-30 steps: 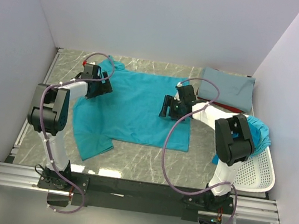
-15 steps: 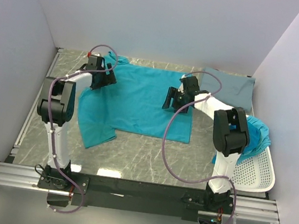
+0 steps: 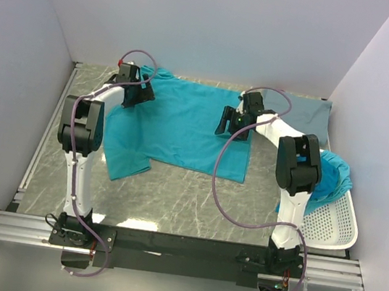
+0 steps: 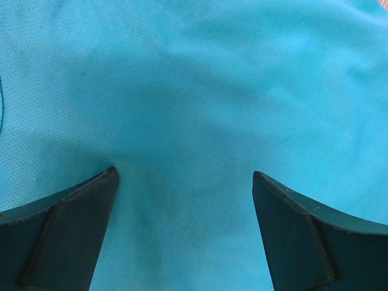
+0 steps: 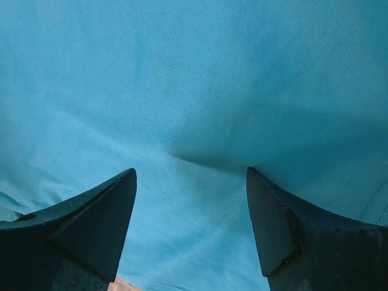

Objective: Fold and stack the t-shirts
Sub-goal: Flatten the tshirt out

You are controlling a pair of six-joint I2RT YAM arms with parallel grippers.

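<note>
From the top view, a teal shirt (image 3: 183, 122) is seen spread flat on the far half of the table (image 3: 172, 195), with one sleeve reaching towards the near left. The left gripper (image 3: 140, 96) is held over the shirt's far left part, and the right gripper (image 3: 224, 123) over its right part. A folded grey-blue shirt (image 3: 309, 115) is laid in the far right corner, just beside the teal shirt. A white basket (image 3: 336, 227) is set at the right edge, and a teal bundle (image 3: 335, 174) is heaped at its far end.

In the left wrist view, the frame is filled by teal cloth. The left gripper (image 4: 183, 173) is seen with its jaws spread wide and low over the cloth; nothing is clasped between them. A shadow is cast on the cloth between the tips. Whether the tips touch the cloth cannot be told.

In the right wrist view, teal cloth is again all that is seen, faintly creased at the left. The right gripper (image 5: 190, 171) is likewise spread wide, nothing is held, and a dark shadow is cast beside the right fingertip.
</note>
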